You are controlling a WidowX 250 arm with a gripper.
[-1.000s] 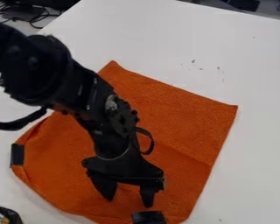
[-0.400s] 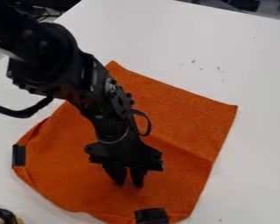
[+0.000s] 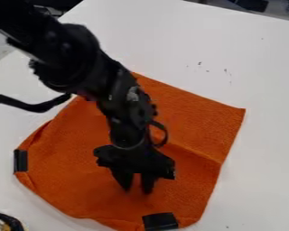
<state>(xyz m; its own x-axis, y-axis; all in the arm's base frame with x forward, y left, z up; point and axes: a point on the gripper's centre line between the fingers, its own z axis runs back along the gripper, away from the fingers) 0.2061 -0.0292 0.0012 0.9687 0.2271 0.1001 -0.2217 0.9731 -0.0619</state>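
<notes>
- an orange cloth point(image 3: 195, 122) lies on a white table point(image 3: 261, 149), slanted, most of it spread open under the black robot arm point(image 3: 81, 58).
- the black gripper point(image 3: 137, 190) points down at the cloth's lower middle; its fingers are drawn close together and appear to pinch a bit of fabric between them.
- one black patch point(image 3: 20, 161) sits on the cloth's left edge, another black patch point(image 3: 160, 221) on its bottom edge, just beside the gripper.
- progress, as a judgement: the cloth seems gripped and its handling under way; a crease runs toward the right edge, the lower left edge is rounded, and the fabric has yet to be let go.
- compared with the first frame, the fingers have closed from a wide spread, the arm has shifted right, and both patches have slid slightly right, while the cloth's right corner has stayed put.
</notes>
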